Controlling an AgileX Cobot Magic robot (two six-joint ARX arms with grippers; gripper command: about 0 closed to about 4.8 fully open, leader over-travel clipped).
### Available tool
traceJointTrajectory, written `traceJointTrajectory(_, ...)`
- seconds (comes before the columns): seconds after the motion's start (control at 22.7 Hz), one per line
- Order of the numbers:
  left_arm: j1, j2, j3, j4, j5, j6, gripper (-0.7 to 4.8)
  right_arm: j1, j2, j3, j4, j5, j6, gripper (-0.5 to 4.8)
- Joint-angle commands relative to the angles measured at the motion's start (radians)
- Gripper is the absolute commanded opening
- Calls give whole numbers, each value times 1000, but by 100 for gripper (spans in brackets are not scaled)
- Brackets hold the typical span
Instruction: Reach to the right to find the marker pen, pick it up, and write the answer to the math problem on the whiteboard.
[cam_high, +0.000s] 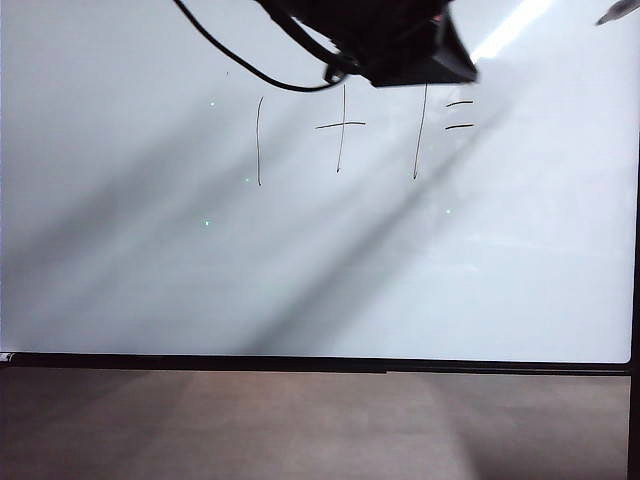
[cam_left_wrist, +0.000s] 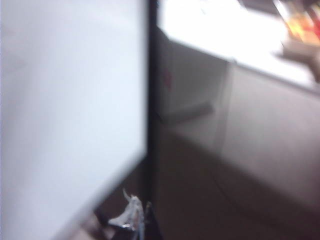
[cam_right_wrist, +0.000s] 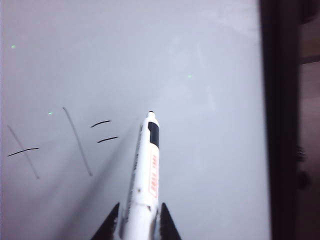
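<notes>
Your right gripper (cam_right_wrist: 135, 225) clamps the marker pen (cam_right_wrist: 145, 175); the tip points right of the math problem (cam_right_wrist: 65, 140) on the whiteboard (cam_right_wrist: 200, 75). Touch lightly there. Left gripper (cam_left_wrist: 131, 215), blurred: shut on nothing.

The top of the second tall black stroke of the handwritten sum (cam_high: 418, 140) is hidden behind a bulky black arm part (cam_high: 400, 40), itself cut off by the exterior view's upper edge. The left wrist view is smeared; its left claw (cam_left_wrist: 132, 217) is a pale blur. The right claw (cam_right_wrist: 136, 225) is cropped, its fingertips clamping the slim white marker pen (cam_right_wrist: 145, 180).
</notes>
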Motion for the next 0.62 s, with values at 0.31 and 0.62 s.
traceJointTrajectory(0.31, 71, -9, 4, 192, -295, 4, -5, 85, 219, 5, 244, -15, 7, -6)
traceJointTrajectory(0.62, 68, -9, 4, 202, -257, 4, -4, 97, 298, 11, 346, -15, 7, -6)
